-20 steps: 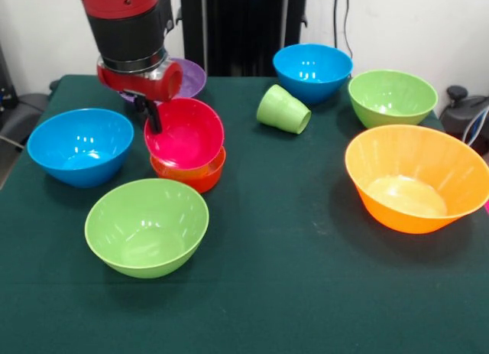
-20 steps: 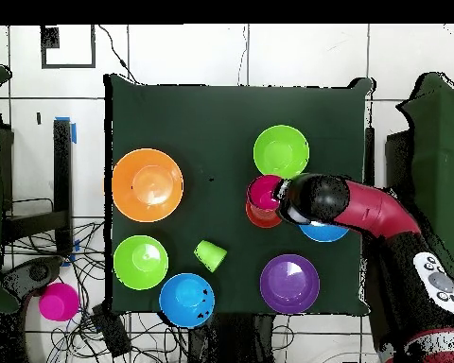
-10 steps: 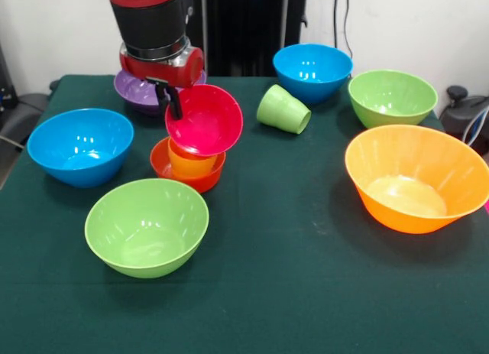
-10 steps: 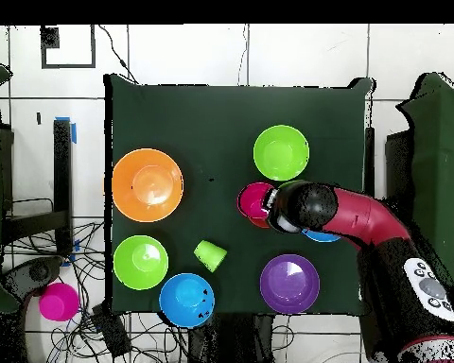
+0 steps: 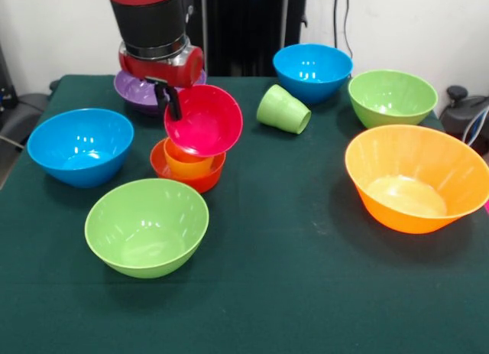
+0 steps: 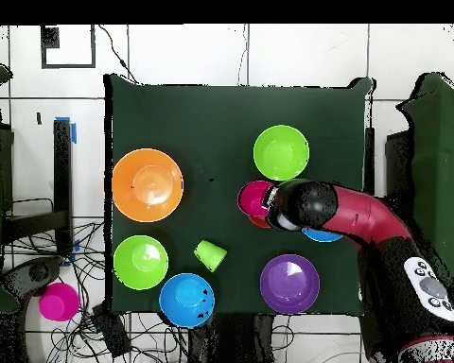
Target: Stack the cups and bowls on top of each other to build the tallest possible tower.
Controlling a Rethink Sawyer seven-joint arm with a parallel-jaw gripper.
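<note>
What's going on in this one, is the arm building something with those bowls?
Yes. The gripper grips the rim of a magenta bowl and holds it tilted over an orange cup, which sits inside a small red-orange bowl. Whether the magenta bowl touches the cup is unclear. A light green cup lies on its side on the table, unstacked, and the other bowls stand singly around it.
</note>
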